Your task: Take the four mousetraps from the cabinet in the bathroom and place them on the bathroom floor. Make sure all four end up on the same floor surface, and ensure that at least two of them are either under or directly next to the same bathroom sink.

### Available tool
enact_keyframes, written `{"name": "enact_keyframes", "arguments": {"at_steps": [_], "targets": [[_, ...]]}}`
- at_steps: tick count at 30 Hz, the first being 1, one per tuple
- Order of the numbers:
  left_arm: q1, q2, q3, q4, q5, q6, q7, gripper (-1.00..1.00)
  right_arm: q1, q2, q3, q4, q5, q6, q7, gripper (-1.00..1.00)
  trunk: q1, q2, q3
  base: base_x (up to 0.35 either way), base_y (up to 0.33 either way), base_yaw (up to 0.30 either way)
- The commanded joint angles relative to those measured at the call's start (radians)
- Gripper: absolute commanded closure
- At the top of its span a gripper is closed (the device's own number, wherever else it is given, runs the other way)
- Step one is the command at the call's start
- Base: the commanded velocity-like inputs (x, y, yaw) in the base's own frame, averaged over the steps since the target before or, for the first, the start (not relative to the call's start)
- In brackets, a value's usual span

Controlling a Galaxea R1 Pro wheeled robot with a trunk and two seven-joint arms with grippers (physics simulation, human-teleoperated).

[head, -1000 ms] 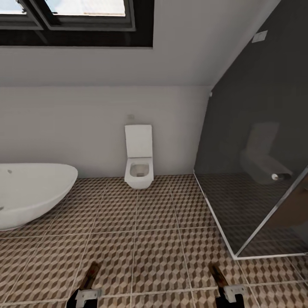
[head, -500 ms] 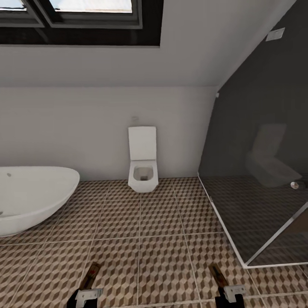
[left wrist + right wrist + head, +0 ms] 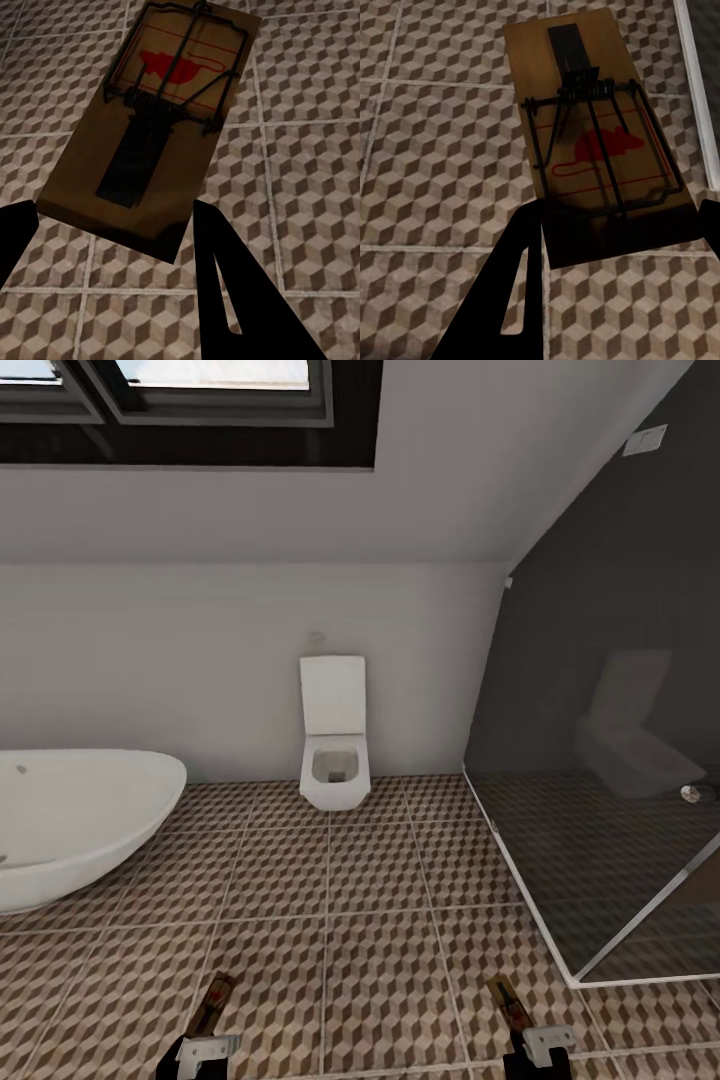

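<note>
One mousetrap [image 3: 154, 131], a brown board with dark wire and a red mouse print, was held between the dark fingers of the left gripper [image 3: 112, 232], above the bathroom floor [image 3: 300, 150]. A second mousetrap [image 3: 596, 142] was clamped in the same way by the right gripper [image 3: 619, 225], over cube-patterned tiles near a pale strip along the shower's edge. In the head view both traps were seen as thin brown slivers, the left one [image 3: 213, 1005] and the right one [image 3: 508, 1005], each projecting forward from its gripper, left [image 3: 205, 1050] and right [image 3: 538, 1045], low over the floor [image 3: 380, 920]. Ahead, a white toilet [image 3: 333, 745] was mounted on the far wall. A white oval bathtub [image 3: 80, 820] lay at the left. A dark glass shower enclosure [image 3: 610, 760] stood at the right, and a dark-framed skylight [image 3: 190, 410] was set above.
</note>
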Motion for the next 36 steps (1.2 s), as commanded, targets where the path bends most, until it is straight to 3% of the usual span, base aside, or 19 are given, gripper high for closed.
{"name": "enact_keyframes", "arguments": {"at_steps": [1,20,36], "targets": [[-0.001,0.0,-0.009,0.0,0.003,-0.002,0.011,1.0,-0.001,0.0,-0.009,0.001,0.005,-0.003,0.006,1.0,0.001,-0.002,-0.002,0.005,0.0,0.005],[-0.001,0.0,-0.009,0.0,0.003,-0.002,0.011,1.0,-0.001,0.0,-0.009,0.001,0.005,-0.003,0.006,1.0,0.001,-0.002,-0.002,0.199,-0.008,0.08],[-0.001,0.0,-0.009,0.0,0.003,0.0,0.011,1.0,-0.001,-0.001,-0.009,0.001,0.005,-0.003,0.006,1.0,0.001,-0.002,-0.002,0.253,-0.147,0.0]]}}
